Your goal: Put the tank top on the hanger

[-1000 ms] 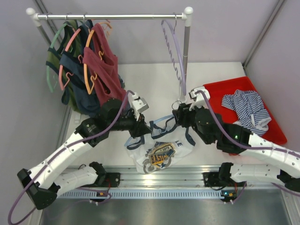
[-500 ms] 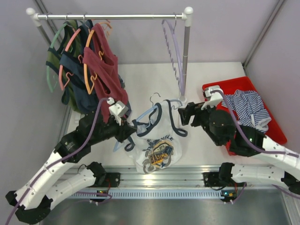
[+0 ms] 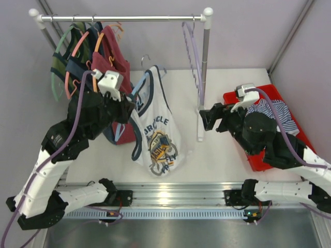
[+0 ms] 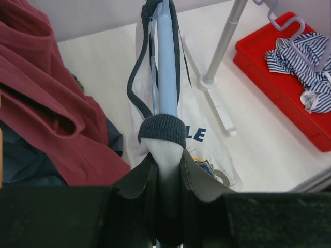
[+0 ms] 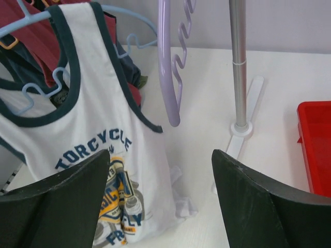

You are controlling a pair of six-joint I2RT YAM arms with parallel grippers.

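Observation:
The white tank top (image 3: pixel 155 129) with navy trim hangs on the light-blue hanger (image 3: pixel 139 89), lifted off the table in front of the rack. My left gripper (image 3: pixel 128 107) is shut on one shoulder strap and the hanger arm under it. In the left wrist view the hanger (image 4: pixel 166 67) runs away from my left gripper (image 4: pixel 164 165), with the tank top (image 4: pixel 207 139) draped below. My right gripper (image 3: pixel 206 118) is open and empty, to the right of the shirt. In the right wrist view, the tank top (image 5: pixel 103 119) and the hanger (image 5: pixel 31 88) lie left of my open right gripper (image 5: pixel 160 191).
The rack rail (image 3: pixel 124 18) holds a maroon tank top (image 3: pixel 116 67) and other garments at the left. A lilac hanger (image 3: pixel 194 57) hangs by the rack post (image 3: pixel 205 62). A red tray (image 3: pixel 248 98) with a striped garment (image 3: pixel 276 116) lies at the right.
My left gripper has lifted the tank top and hanger off the table, up and back toward the rack. My right gripper has let go and drawn back to the right.

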